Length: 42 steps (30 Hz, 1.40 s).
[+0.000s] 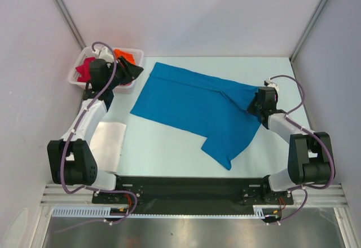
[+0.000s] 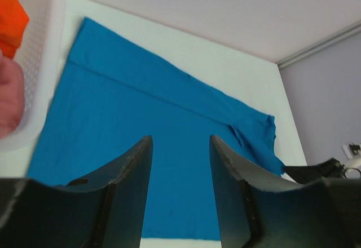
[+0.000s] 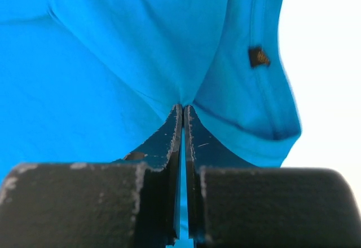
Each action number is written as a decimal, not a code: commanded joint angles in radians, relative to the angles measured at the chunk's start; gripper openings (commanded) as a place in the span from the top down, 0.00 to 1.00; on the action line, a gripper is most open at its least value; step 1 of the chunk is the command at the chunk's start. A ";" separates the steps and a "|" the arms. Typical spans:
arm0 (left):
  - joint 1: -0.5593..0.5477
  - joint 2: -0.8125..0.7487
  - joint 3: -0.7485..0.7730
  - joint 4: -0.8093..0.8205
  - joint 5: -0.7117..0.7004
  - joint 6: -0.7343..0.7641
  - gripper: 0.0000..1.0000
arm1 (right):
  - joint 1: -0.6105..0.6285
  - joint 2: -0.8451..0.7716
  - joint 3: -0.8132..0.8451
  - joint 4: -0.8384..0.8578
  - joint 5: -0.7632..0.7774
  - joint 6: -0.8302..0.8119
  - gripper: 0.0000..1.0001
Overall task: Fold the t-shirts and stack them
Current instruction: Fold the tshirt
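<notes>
We pinch the blue t-shirt (image 1: 192,107), spread mid-frame on the worktop (image 1: 169,152), by its right edge with our right fingers (image 3: 172,138), likely to fold it; left fingers (image 2: 132,175) hang wide, upper left.

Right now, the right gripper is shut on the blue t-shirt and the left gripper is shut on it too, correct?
Not quite. The left gripper is open and holds nothing, as the left wrist view shows. The right gripper is indeed shut on the blue t-shirt.
</notes>
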<state>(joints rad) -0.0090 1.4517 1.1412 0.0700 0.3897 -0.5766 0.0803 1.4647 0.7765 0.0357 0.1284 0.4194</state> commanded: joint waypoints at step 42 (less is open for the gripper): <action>-0.347 0.409 -0.034 0.108 -0.081 -0.035 0.56 | -0.366 0.674 0.632 -0.008 -0.490 0.071 0.40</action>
<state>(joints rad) -0.3542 1.8660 1.1034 0.1509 0.3244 -0.6033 -0.2852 2.1094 1.3777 -0.0181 -0.3531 0.4976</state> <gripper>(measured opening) 0.439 0.576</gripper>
